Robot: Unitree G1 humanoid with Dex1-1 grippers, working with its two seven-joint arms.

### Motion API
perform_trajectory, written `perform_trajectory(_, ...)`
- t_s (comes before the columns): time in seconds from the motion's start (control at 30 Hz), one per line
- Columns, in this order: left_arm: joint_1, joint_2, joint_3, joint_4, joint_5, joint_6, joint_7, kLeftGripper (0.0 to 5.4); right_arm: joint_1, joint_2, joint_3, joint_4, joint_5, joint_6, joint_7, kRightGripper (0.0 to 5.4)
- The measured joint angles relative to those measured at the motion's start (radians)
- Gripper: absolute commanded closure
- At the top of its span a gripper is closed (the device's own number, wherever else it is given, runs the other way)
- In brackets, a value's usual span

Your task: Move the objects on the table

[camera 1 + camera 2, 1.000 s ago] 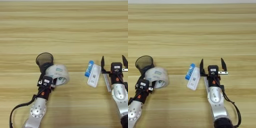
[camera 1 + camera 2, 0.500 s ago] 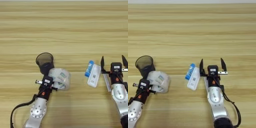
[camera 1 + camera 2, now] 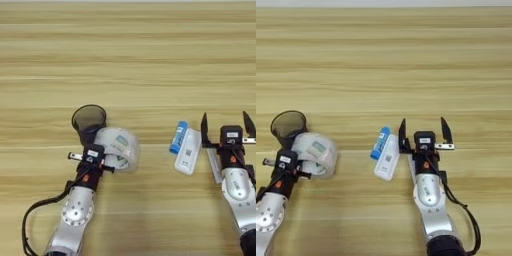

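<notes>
A robot test bench or lab desk, judged from what lies on it. A broad light-brown wood-grain table (image 3: pixel 130 55) with horizontal plank stripes fills nearly the whole view; no walls, floor or other furniture show. On the near half sit a few small office-type items: a black mesh cup (image 3: pixel 89 120) at near left with a wide clear tape roll (image 3: pixel 116 148) touching it, and at near right a blue stick (image 3: pixel 178 137) lying just beside a white flat device (image 3: pixel 188 154). Two silver robot arms with black cabling reach in from the near edge, one on each side.
</notes>
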Motion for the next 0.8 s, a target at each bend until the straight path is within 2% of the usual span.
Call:
perform_trajectory(0.13,-0.023,-0.024,-0.003,-0.020,0.006,0.044,0.015,4.41,0.004,0.002,0.016,-0.012,0.000,0.000,0.012,0.00)
perform_trajectory(0.33,-0.059,-0.055,-0.026,-0.045,0.010,0.070,0.017,4.41,0.023,0.004,0.038,-0.063,0.001,0.010,0.033,0.00)
perform_trajectory(0.53,-0.067,-0.060,-0.032,-0.045,0.010,0.077,0.018,4.41,0.057,0.014,0.083,-0.135,0.000,0.037,0.073,0.00)
perform_trajectory(0.8,-0.124,-0.074,-0.042,-0.010,0.013,0.102,0.031,4.41,0.132,0.038,0.135,-0.323,0.001,0.106,0.122,0.00)
